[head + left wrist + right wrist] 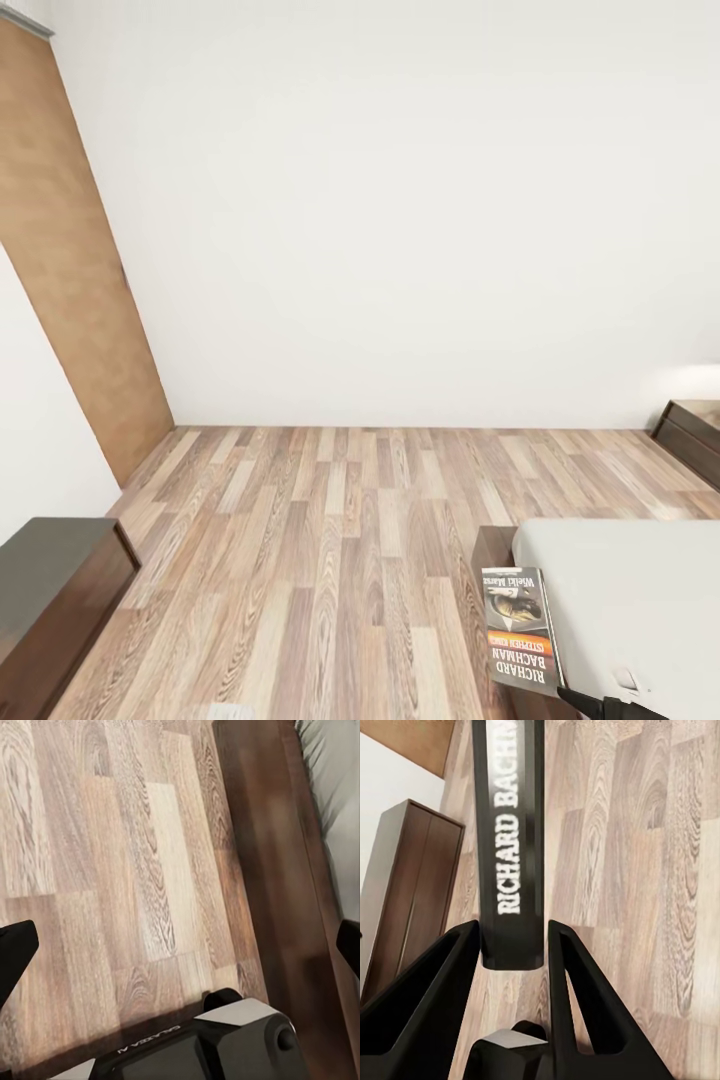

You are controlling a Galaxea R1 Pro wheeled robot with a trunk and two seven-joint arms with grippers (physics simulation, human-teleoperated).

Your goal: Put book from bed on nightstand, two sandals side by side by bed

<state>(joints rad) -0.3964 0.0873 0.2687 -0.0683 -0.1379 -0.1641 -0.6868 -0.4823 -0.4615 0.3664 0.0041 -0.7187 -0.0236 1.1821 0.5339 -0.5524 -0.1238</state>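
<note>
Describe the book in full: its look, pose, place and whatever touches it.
The book is a thin paperback with a dark cover, white "Richard Bachman" lettering, an orange band and a pale picture. In the head view it stands out over the left edge of the bed, cover facing the camera, lettering upside down. In the right wrist view its dark spine sits between the two black fingers of the right gripper, which clamp it at one end, the wood floor far beneath.

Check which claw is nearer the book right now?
Right. The right claw has its fingers on either side of the book spine, gripping it. The left claw hangs open over the floor beside the bed frame, away from the book.
</note>
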